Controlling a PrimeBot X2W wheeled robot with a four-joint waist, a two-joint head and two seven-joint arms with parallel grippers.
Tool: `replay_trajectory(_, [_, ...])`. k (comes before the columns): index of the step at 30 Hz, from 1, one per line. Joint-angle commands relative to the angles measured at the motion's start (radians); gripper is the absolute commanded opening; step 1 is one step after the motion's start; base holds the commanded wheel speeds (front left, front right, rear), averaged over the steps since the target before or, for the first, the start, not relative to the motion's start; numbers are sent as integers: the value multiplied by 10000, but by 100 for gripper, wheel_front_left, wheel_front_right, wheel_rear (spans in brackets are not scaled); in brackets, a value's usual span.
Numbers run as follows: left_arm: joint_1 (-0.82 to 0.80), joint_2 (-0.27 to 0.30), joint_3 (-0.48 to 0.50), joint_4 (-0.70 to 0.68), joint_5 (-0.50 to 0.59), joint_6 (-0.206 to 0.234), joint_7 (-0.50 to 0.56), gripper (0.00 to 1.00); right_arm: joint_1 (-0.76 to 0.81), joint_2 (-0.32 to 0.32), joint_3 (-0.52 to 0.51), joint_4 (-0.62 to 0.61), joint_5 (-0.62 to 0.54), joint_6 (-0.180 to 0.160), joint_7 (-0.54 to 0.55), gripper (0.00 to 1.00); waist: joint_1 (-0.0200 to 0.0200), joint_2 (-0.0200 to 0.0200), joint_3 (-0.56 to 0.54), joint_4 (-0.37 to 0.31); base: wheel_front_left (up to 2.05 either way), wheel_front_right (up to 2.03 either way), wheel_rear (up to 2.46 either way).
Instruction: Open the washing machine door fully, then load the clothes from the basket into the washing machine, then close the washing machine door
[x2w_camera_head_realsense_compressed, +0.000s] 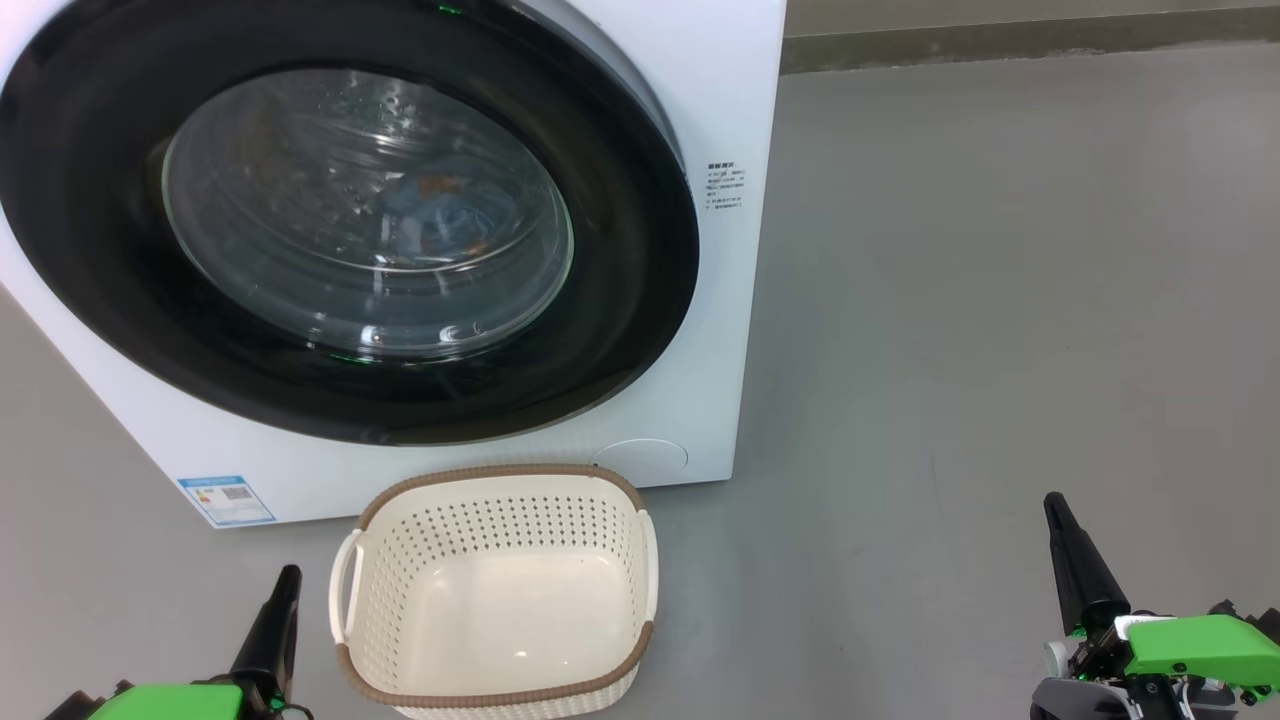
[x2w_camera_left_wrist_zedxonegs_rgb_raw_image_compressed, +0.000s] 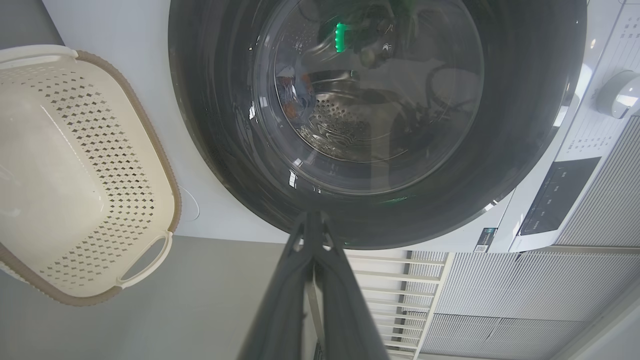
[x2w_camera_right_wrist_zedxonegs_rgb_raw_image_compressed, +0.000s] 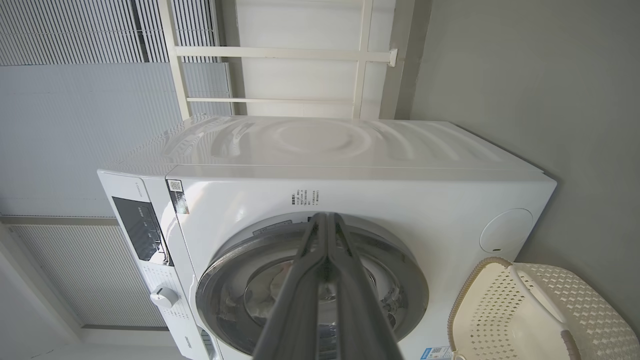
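The basket sits empty on the floor between your left gripper and right gripper, both pinched closed on nothing. Beyond, the washing machine door appears flush, the clothes behind its glass. Confirm the latch before you back away.

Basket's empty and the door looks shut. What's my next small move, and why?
Probably just hold both arms back: the clothes lie behind the glass of the washing machine door, which sits flush, the basket holds nothing, and the left fingers and right fingers are shut, empty.
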Motion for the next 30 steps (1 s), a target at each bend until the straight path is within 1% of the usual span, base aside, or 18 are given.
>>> replay_trajectory(1, [-415,133,342,-289,-87,-27,62,0,-112,-30,229,-307,37,16,79,0,-1,0,0,0,0,0,0])
replay_trajectory(30, [-415,133,341,-289,-88,-27,61,0,-112,-29,230,-307,38,16,79,0,-1,0,0,0,0,0,0])
